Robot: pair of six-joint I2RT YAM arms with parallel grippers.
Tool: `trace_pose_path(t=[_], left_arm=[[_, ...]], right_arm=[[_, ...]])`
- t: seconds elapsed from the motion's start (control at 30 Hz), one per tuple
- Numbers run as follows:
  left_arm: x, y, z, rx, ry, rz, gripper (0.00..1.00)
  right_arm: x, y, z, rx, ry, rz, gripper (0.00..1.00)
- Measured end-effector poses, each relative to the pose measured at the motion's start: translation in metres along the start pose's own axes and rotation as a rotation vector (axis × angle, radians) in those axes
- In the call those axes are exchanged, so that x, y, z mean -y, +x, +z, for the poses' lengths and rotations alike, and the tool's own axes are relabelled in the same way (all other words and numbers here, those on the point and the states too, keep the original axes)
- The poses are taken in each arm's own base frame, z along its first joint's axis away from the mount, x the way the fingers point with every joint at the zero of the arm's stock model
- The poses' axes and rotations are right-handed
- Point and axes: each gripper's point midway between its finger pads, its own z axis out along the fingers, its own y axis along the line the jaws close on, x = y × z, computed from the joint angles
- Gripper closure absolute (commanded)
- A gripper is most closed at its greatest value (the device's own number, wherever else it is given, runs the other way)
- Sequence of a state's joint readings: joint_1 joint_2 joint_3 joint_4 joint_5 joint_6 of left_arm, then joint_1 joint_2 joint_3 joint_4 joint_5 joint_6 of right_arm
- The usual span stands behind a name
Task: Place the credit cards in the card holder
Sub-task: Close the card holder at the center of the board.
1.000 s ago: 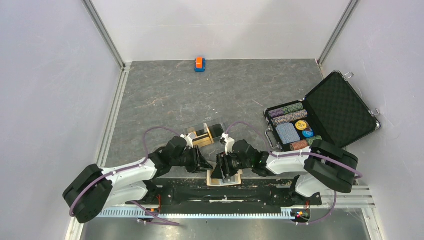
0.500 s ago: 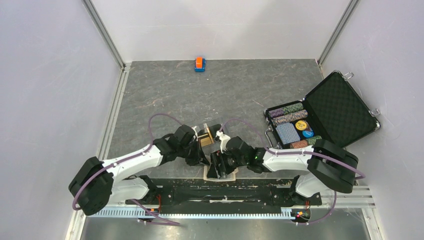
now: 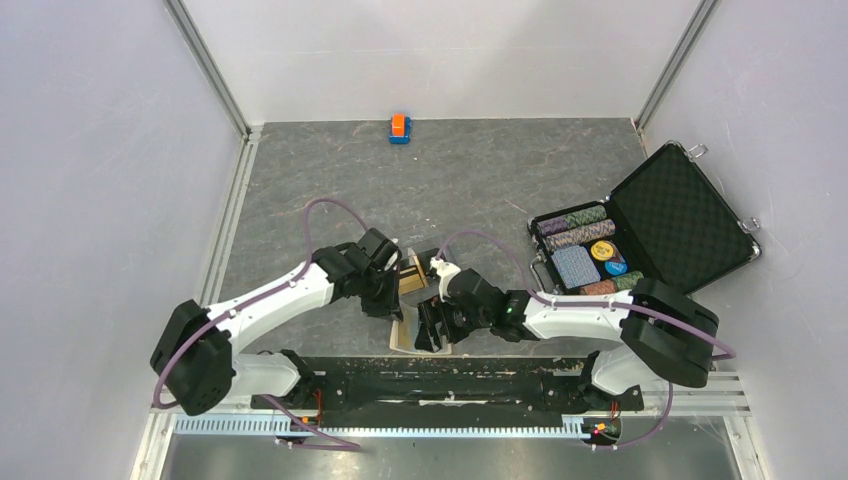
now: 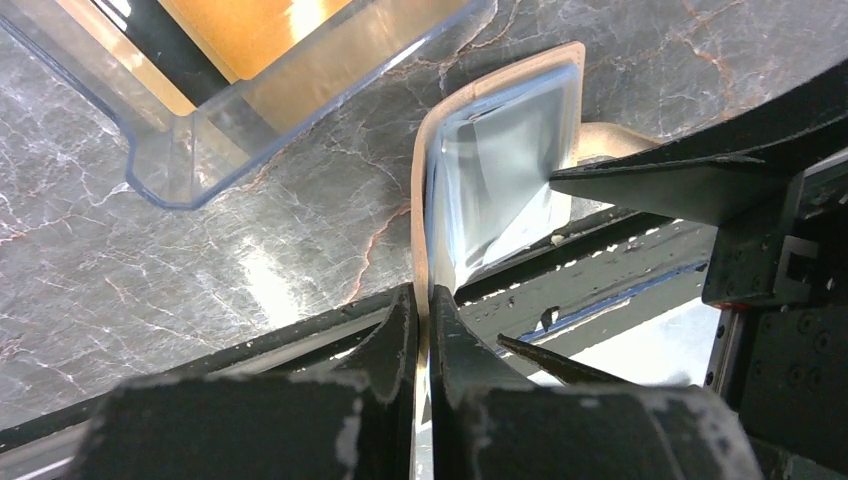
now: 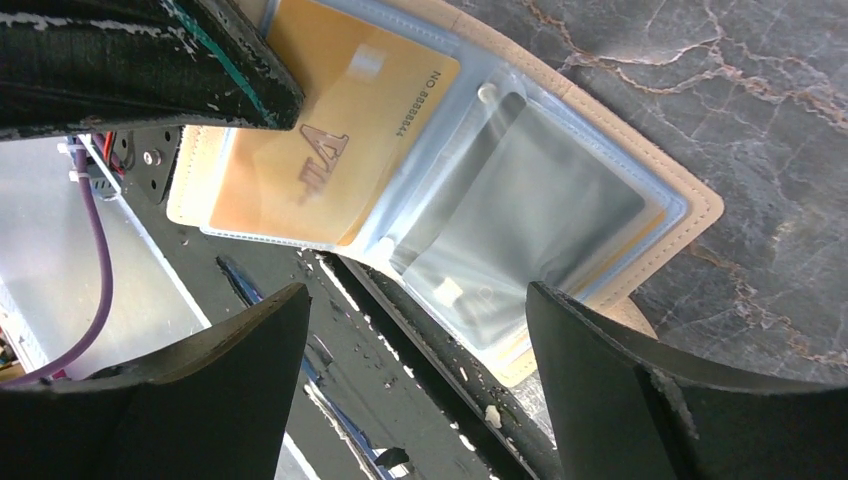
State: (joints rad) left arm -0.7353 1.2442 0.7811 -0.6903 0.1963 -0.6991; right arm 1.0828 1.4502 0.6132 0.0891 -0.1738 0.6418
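Left gripper clamped on card holder cover; holder lies open at near table edge. Right gripper spread wide above it; gold card sits in pocket

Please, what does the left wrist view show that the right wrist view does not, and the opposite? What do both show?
Only the left wrist view: the clear tray holding loose credit cards, and the grip itself, with the left end effector shut on the card holder, seen edge-on.
Only the right wrist view: a gold card with a printed number inside a clear pocket, a dark grey card in the pocket beside it, and the right end effector open.
Both: the holder's tan cover and clear pockets, the marbled table and the black rail.
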Motion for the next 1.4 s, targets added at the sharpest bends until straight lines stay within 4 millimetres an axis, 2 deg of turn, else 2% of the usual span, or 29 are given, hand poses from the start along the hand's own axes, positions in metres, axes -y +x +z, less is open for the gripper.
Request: trace_pose_path(t=[0.27,0.4,0.57,0.67,0.77,0.9,1.1,1.23,1.4], left_arm=[[-0.002,-0.005,0.008,-0.066,-0.075,0.004,0.96],[-0.003,-0.009,0.011,-0.092,-0.113,0.006,0.93],[-0.003,-0.012,0.018,-0.126,-0.139,0.03,0.87],[0.0,-0.012,0.022,-0.14,-0.139,0.036,0.81],[0.006,-0.012,0.025,-0.154,-0.12,0.036,0.69],[0.018,-0.012,0.027,-0.163,-0.058,0.035,0.61],[0.048,-0.016,0.031,-0.152,0.096,0.0,0.58],[0.06,-0.011,0.032,-0.154,0.182,-0.035,0.57],[0.067,-0.002,0.04,-0.172,0.267,-0.081,0.55]], right_arm=[[0.005,-0.002,-0.002,-0.002,0.023,0.003,0.14],[0.016,0.0,-0.009,0.007,0.029,0.042,0.14],[0.023,0.002,-0.02,0.039,-0.004,0.107,0.17],[0.019,0.0,-0.02,0.047,-0.032,0.119,0.19],[0.013,-0.004,-0.02,0.056,-0.061,0.122,0.25],[0.013,0.0,-0.017,0.041,-0.07,0.139,0.27],[0.014,0.002,-0.014,0.037,-0.088,0.158,0.27],[0.014,0.002,-0.016,0.046,-0.103,0.171,0.26],[0.013,0.001,-0.029,0.064,-0.106,0.176,0.25]])
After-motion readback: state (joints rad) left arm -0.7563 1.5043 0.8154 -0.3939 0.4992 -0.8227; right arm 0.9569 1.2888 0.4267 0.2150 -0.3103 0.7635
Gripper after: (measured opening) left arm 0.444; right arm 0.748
